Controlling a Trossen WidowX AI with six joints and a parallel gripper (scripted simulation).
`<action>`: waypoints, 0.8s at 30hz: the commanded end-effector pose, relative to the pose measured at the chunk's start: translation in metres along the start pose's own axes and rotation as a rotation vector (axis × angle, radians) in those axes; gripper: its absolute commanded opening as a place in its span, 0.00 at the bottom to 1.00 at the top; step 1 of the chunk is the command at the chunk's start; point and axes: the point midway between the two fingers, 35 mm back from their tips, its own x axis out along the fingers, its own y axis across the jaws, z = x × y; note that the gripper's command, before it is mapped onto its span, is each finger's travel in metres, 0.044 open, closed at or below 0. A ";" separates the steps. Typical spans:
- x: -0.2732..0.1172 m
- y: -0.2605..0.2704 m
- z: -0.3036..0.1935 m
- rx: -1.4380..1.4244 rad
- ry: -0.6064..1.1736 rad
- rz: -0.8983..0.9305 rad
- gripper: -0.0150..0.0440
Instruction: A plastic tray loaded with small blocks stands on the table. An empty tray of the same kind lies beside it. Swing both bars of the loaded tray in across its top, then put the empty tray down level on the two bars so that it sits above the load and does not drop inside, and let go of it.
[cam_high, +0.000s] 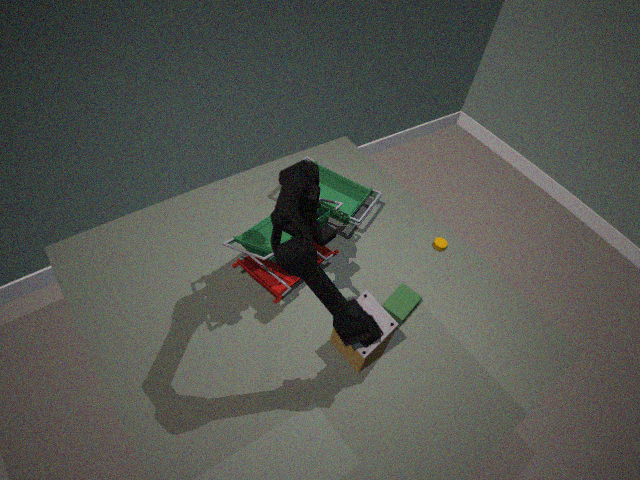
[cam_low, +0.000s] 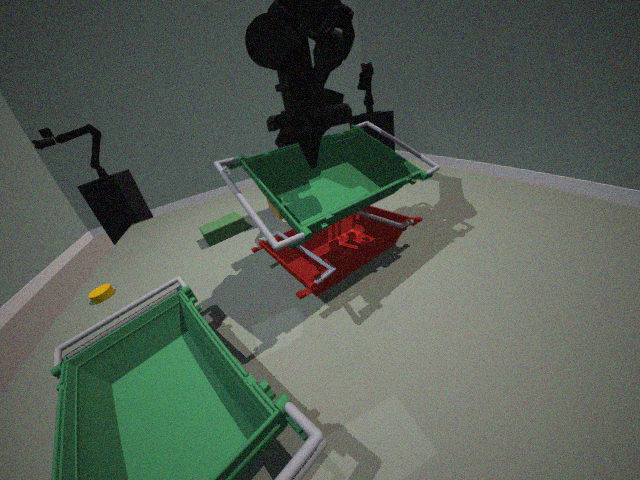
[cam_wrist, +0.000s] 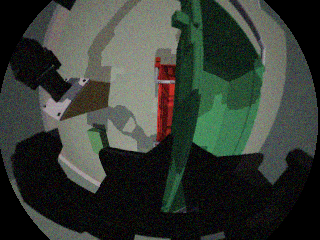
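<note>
The loaded red tray stands on the table with small red blocks inside. Its near wire bar and far wire bar lie inward across its top. My gripper is shut on one long wall of a green empty tray. It holds this tray in the air above the red tray, with a gap below. The green tray looks turned or slightly tilted against the red one; its own bars stick outward. The arm hides part of both trays in the top view.
Another empty green tray stands close beside the red tray. A green block lies by the brown arm pedestal. A yellow disc lies farther off.
</note>
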 end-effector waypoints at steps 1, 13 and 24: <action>-0.006 -0.003 -0.002 -0.004 0.004 -0.025 0.25; -0.006 -0.003 -0.002 -0.004 0.004 -0.025 0.25; 0.007 -0.004 -0.002 -0.004 0.004 -0.026 0.25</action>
